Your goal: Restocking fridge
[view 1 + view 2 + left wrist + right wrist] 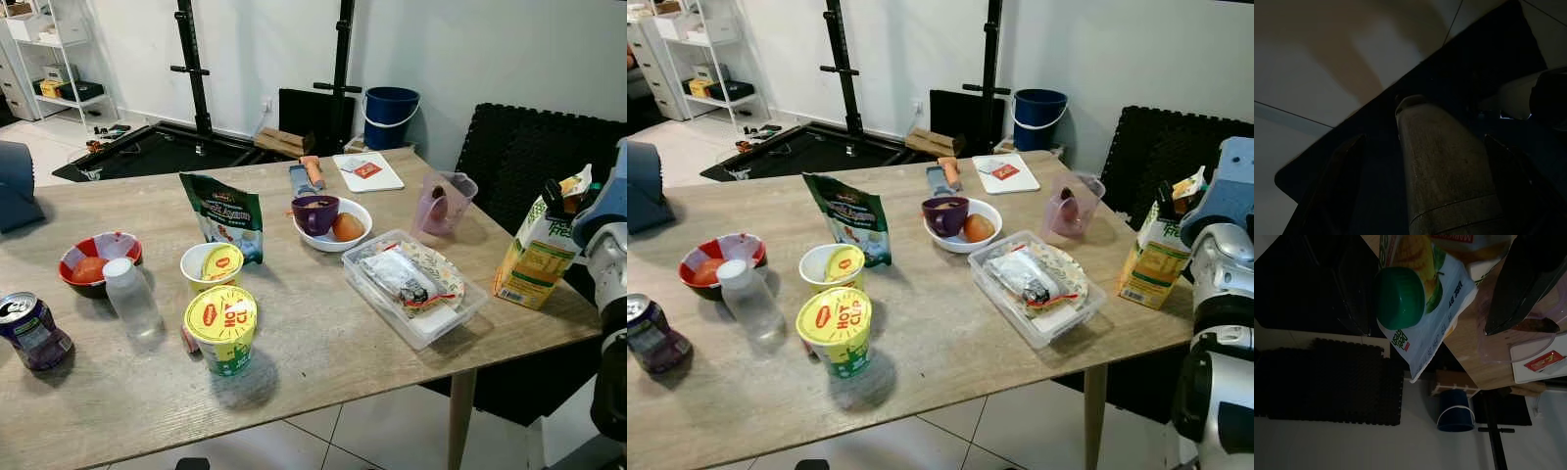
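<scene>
A green and yellow juice carton (537, 257) with a green cap (1399, 297) stands at the right end of the wooden table (323, 352). My right gripper (560, 196) is at the carton's top, open, one black finger on each side of it in the right wrist view. Other groceries stand on the table: a yellow-lidded noodle cup (221, 328), a green pouch (225, 213), a clear box of wrapped food (411, 284), a water bottle (130, 297) and a drink can (32, 331). My left gripper (1432, 196) hangs idle in the dark, fingers apart.
A white bowl (343, 240) holds a purple cup and an orange. A pink jug (444, 203) stands left of the carton, a red bowl (98, 262) at the left. Behind the table are a blue bucket (390, 117) and black foam mats (509, 147).
</scene>
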Tool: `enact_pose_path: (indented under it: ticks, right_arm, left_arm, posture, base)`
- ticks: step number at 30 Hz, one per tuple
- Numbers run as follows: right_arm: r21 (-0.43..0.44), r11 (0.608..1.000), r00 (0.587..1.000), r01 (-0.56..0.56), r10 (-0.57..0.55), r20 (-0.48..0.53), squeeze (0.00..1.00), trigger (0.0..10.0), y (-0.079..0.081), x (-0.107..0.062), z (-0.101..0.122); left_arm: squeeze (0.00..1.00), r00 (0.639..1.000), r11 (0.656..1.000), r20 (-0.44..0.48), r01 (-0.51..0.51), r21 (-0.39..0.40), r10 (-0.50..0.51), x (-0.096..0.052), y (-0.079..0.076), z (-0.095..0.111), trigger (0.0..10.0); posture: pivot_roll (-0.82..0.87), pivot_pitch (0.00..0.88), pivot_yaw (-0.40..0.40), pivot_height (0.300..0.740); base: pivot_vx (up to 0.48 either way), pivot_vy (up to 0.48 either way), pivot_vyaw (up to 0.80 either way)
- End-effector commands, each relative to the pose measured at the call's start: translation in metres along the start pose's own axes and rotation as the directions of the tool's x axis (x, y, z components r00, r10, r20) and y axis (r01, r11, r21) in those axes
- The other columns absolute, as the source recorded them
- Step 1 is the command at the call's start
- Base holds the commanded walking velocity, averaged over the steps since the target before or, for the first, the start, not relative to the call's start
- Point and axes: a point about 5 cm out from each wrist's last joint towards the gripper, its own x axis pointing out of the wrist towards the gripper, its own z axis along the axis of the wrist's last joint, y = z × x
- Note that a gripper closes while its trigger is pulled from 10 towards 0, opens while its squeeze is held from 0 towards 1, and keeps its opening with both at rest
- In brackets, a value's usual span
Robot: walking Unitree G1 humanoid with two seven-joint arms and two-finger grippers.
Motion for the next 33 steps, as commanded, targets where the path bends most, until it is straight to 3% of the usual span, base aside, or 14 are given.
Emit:
enact_pose_path:
  ticks: [1,4,5,6,9,10,33]
  right_arm:
    - [0.007,1.0,1.0,0.007,-0.007,0.009,0.69,0.0,-0.0023,-0.0001,0.004]
    - [-0.008,1.0,1.0,-0.004,0.004,0.0,0.69,0.0,-0.0011,-0.0003,0.0023]
    - [-0.015,1.0,1.0,0.0,-0.001,-0.011,0.32,10.0,-0.0007,-0.0003,0.0007]
    - [-0.015,1.0,1.0,0.004,-0.004,-0.018,0.0,10.0,-0.0005,-0.0003,-0.0007]
    - [-0.017,1.0,0.999,0.0,-0.001,-0.033,0.0,10.0,0.0006,-0.0003,-0.0036]
    - [-0.017,1.0,0.999,-0.005,0.005,-0.037,0.0,0.0,0.0012,-0.0004,-0.0046]
    - [-0.009,1.0,0.999,-0.01,0.009,-0.036,0.0,0.0,-0.0003,-0.0007,-0.0031]
  left_arm:
    - [0.0,1.0,1.0,-0.003,0.001,0.0,-0.001,0.0003,-0.0014,-0.0019,10.0]
    - [0.0,1.0,1.0,-0.004,0.001,0.0,-0.001,0.0002,-0.0013,-0.002,10.0]
    - [0.0,1.0,1.0,-0.004,0.001,0.0,-0.001,0.0002,-0.0012,-0.002,10.0]
    - [0.0,1.0,1.0,-0.004,0.001,0.0,-0.001,0.0002,-0.0012,-0.0021,10.0]
    - [0.0,1.0,1.0,-0.004,0.001,0.0,-0.001,0.0001,-0.0011,-0.0021,10.0]
    - [0.0,1.0,1.0,-0.004,0.001,0.0,-0.001,0.0002,-0.0012,-0.0021,10.0]
    - [0.0,1.0,1.0,-0.003,0.004,-0.002,-0.004,0.0003,-0.0017,-0.0024,10.0]
  posture:
    - [-0.02,0.0,-0.015,0.74]
    - [-0.02,0.0,-0.015,0.74]
    - [-0.02,0.0,-0.015,0.74]
    - [-0.02,0.0,-0.015,0.74]
    - [-0.02,0.0,-0.015,0.74]
    - [-0.02,0.0,-0.015,0.74]
    - [-0.02,0.0,-0.014,0.74]
  base:
    - [0.0,0.0,0.0]
    - [0.0,0.0,0.0]
    - [0.0,0.0,0.0]
    - [0.0,0.0,0.0]
    - [0.0,0.0,0.0]
    - [0.0,0.0,0.0]
    - [0.0,0.0,0.0]
